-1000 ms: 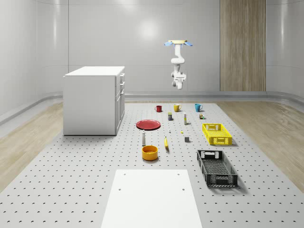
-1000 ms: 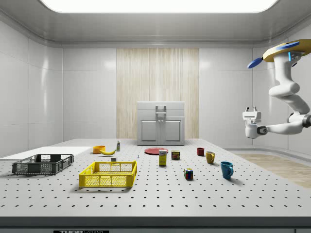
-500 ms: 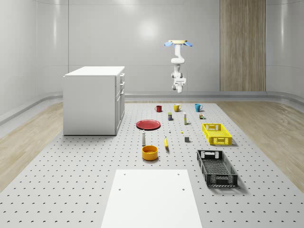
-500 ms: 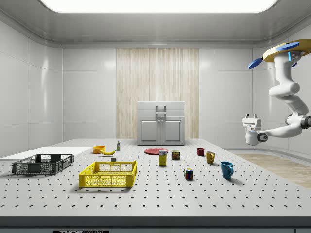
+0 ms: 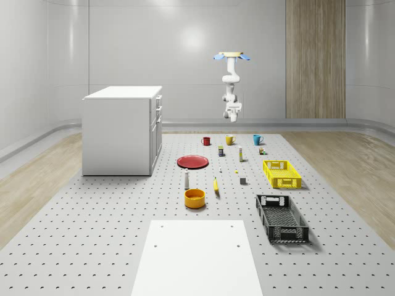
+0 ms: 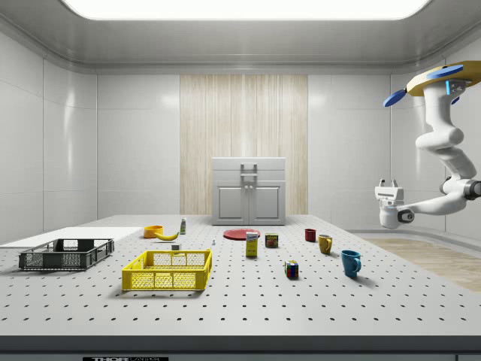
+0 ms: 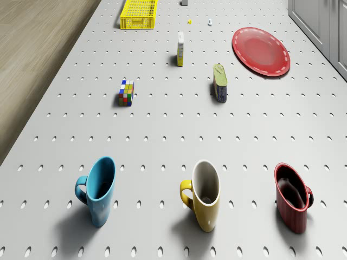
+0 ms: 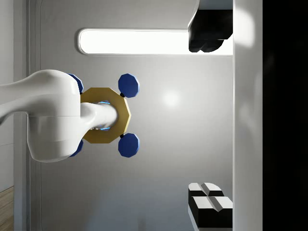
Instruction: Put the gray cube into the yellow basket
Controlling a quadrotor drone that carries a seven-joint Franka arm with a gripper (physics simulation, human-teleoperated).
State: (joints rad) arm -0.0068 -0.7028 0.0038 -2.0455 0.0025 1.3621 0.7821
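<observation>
Claw: my gripper (image 6: 388, 183) hangs in the air on the folded arm, well above the table (image 5: 111, 246) and past its far end. The jaws stand apart with nothing between them, and they point up at my own drone (image 8: 105, 115) rather than down at the work.
Gray cube: it (image 5: 243, 180) sits on the table untouched. In the whole-scene view it is near the yellow basket's left side but clear of it.
Yellow basket: it (image 5: 284, 183) stands upright on the table, and I can see nothing inside.
Neighbours: a banana (image 5: 216, 185) lies on the cube's other side, so the cube is between the banana and the basket. A black crate (image 5: 281, 234) sits nearer the camera.
Mugs: the blue mug (image 7: 99, 189), yellow mug (image 7: 205, 195) and red mug (image 7: 293, 203) line the far edge, almost under my body camera.
Drone: I hover high over that far end, and the cube (image 7: 184, 2) and basket (image 7: 139, 13) are well ahead of me.
Done: nothing that counts, by my reckoning, since the cube is neither reached nor held.
Left: I judge I must cross the table, turn the claw downward, descend over the cube, grip it, carry it across to the basket and let go inside.
</observation>
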